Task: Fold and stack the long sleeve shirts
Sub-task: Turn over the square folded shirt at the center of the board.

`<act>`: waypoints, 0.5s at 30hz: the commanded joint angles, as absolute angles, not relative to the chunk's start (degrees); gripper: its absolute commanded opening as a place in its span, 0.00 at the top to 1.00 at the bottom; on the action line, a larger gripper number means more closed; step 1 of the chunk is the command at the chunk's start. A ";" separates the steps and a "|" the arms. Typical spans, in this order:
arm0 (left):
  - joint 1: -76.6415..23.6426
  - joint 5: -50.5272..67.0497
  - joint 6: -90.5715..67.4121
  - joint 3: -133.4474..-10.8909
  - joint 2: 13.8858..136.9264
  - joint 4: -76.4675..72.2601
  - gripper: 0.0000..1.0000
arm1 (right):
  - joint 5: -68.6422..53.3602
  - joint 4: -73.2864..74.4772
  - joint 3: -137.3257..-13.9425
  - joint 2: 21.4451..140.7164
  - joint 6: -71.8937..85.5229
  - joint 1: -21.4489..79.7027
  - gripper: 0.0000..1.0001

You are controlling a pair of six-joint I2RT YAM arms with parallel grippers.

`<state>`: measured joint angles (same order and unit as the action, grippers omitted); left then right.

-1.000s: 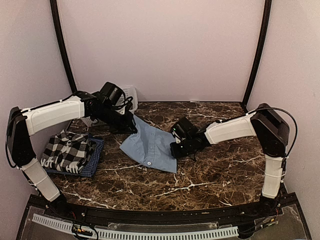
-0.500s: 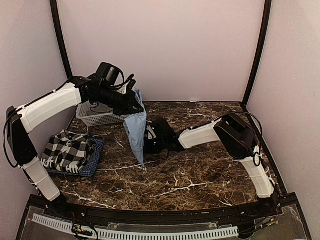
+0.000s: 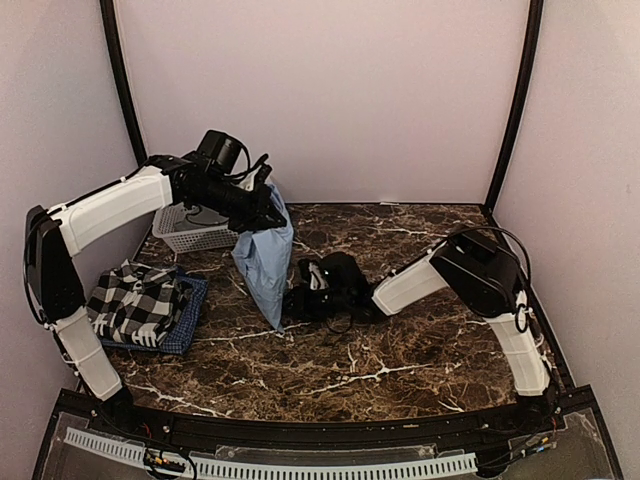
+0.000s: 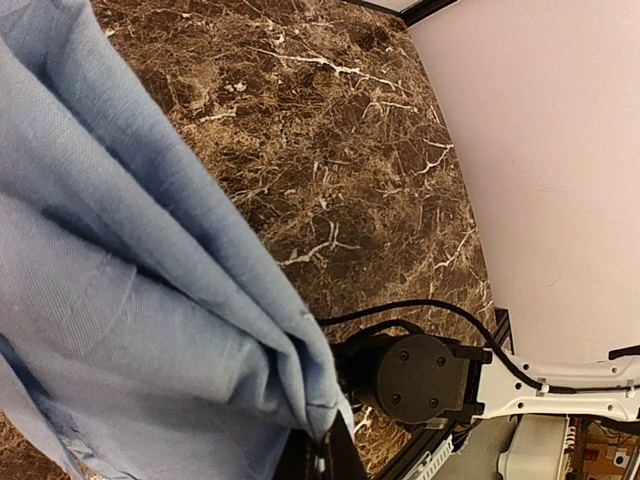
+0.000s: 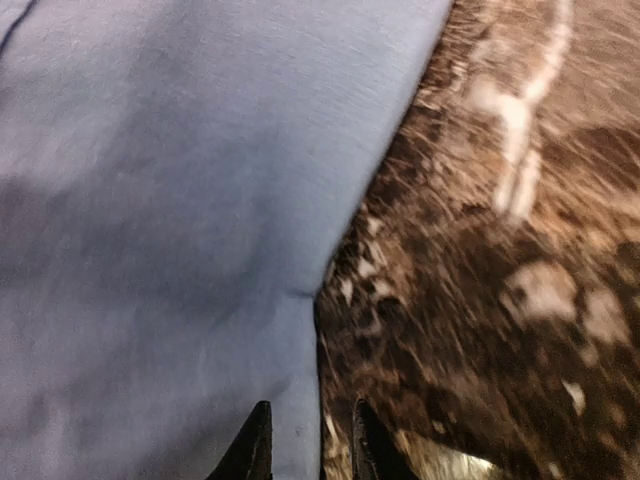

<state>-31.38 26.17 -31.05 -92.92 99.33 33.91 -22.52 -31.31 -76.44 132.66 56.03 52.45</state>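
A light blue long sleeve shirt (image 3: 262,262) hangs bunched from my left gripper (image 3: 270,212), which is raised over the back left of the table. The left wrist view shows that gripper (image 4: 322,456) shut on a fold of the blue cloth (image 4: 130,330). My right gripper (image 3: 293,301) is low on the table at the shirt's lower edge. The right wrist view shows its jaws (image 5: 310,450) slightly apart, with the shirt's edge (image 5: 180,250) lying between them, loose and not pinched. A folded black-and-white checked shirt (image 3: 133,300) lies on a dark blue one (image 3: 192,312) at the left.
A white lattice basket (image 3: 188,231) stands at the back left, just behind the raised left arm. The marble table (image 3: 400,350) runs to the right and front. Black frame posts (image 3: 120,90) stand at the back corners.
The left gripper lifted the blue shirt off the table so that it now hangs. The right gripper moved left with the cloth's lower edge, and its jaws have parted.
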 commanded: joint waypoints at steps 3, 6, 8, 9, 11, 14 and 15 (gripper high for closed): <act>-30.85 29.45 -29.10 -94.58 98.91 33.68 1.00 | -18.72 -33.84 -67.30 124.58 55.80 51.33 0.75; -30.96 31.60 -28.97 -94.72 100.18 33.32 1.00 | -16.55 -33.62 -61.77 119.13 54.80 50.01 0.75; -31.42 32.94 -29.00 -95.78 101.63 33.03 1.00 | -15.37 -32.88 -58.02 114.76 54.01 48.64 0.73; -32.14 33.39 -28.94 -96.36 103.08 33.09 1.00 | -14.41 -32.19 -55.99 112.02 53.48 47.86 0.71; -33.71 33.41 -29.26 -99.08 106.24 33.26 1.00 | -12.63 -28.66 -53.05 106.54 51.66 46.20 0.67; -37.06 33.76 -30.81 -107.22 112.31 33.10 1.00 | -8.88 -22.35 -47.91 96.35 48.33 42.73 0.60; -39.15 33.75 -31.81 -109.55 116.58 32.99 1.00 | -7.22 -19.61 -46.25 91.10 47.33 41.46 0.56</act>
<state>-33.80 31.38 -30.41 -101.65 108.79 34.02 -13.98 -26.59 -51.20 103.88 52.25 45.04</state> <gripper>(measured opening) 0.011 0.389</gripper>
